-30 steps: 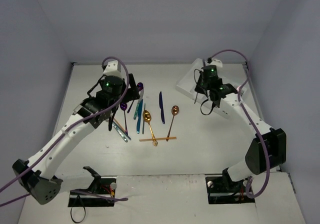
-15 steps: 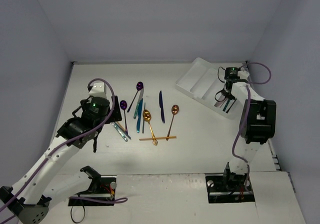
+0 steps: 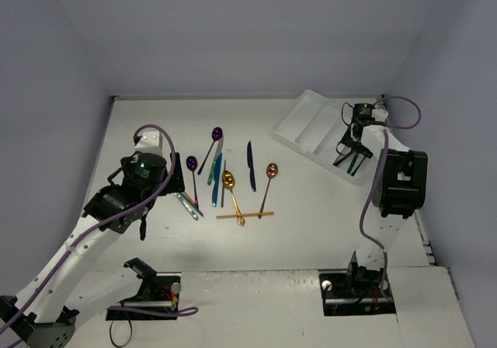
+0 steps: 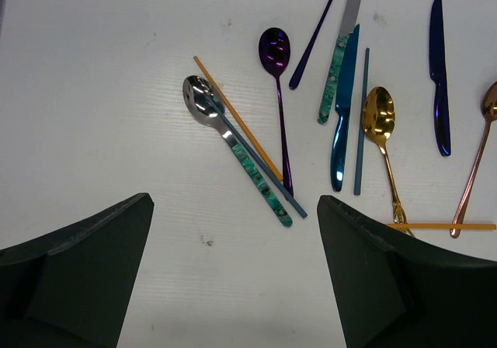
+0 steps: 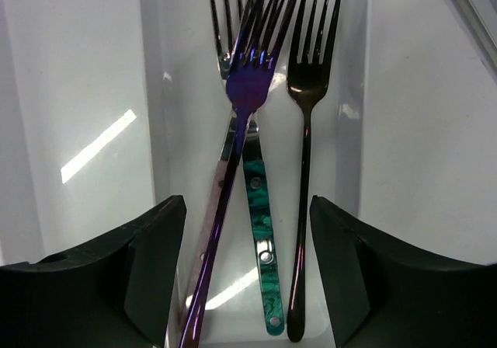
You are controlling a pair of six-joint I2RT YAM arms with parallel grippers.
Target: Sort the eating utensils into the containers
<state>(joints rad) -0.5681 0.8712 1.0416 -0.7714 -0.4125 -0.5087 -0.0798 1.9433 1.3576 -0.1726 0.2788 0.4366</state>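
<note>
Right pincer (image 5: pixel 247 202) hangs over the white tray (image 3: pixel 311 123) at the far right of the table (image 4: pixel 101 76), its fingers standing apart and gripping nothing. Below it, four forks lie together in one long compartment: a purple fork (image 5: pixel 248 84) crosses over a teal-handled fork (image 5: pixel 260 231) and a pink-handled one, and a dark fork (image 5: pixel 304 130) lies just beside them on the right. The purple fork's handle runs down close to the left finger.

Left pincer (image 4: pixel 234 199) hovers over the table with its fingers spread wide and nothing between them. The other utensils lie loose on the table, well apart from the tray. Among them are a silver spoon with a teal handle (image 4: pixel 237 158), with an orange chopstick (image 4: pixel 229 106) beside it, then a purple spoon (image 4: pixel 274 51), a teal knife (image 4: pixel 342 130), a gold spoon (image 4: pixel 379 119), a blue knife (image 4: pixel 439 76) and a copper spoon (image 4: pixel 474 173).
</note>
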